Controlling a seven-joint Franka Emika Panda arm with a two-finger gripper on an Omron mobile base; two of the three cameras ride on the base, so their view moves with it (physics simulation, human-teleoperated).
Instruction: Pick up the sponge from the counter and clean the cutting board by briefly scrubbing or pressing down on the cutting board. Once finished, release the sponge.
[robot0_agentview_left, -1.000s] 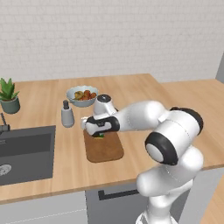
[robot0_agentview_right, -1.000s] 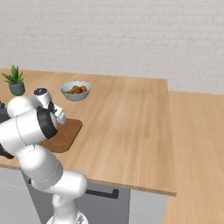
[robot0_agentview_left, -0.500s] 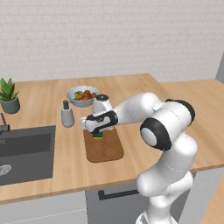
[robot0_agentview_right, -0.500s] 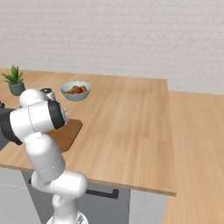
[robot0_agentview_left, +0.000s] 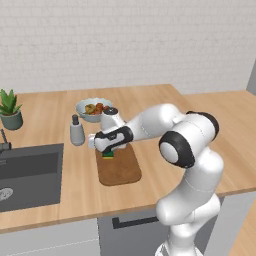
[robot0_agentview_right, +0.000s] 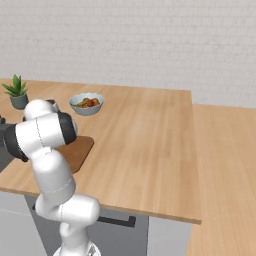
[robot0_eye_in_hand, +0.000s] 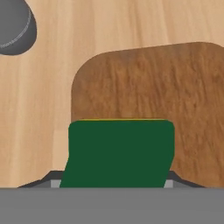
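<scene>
Where the hand view looks down, I see the sponge (robot0_eye_in_hand: 120, 151) dark green side up at lower centre, a thin yellow edge along its far side, lying over the near-left part of the cutting board (robot0_eye_in_hand: 175, 96). Claw tips flank it at the bottom edge, so I read the claw (robot0_agentview_left: 107, 153) as clenched on the sponge. In the left base view the sponge (robot0_agentview_left: 108, 154) sits under the claw at the board's (robot0_agentview_left: 120, 167) upper-left end, mid-frame. Bench (robot0_agentview_left: 55, 185) is light wood around it. A grey bottle (robot0_agentview_left: 76, 131) stands just left of the board, a fruit bowl (robot0_agentview_left: 93, 108) above it, sink (robot0_agentview_left: 27, 175) at left, potted plant (robot0_agentview_left: 10, 110) far left.
</scene>
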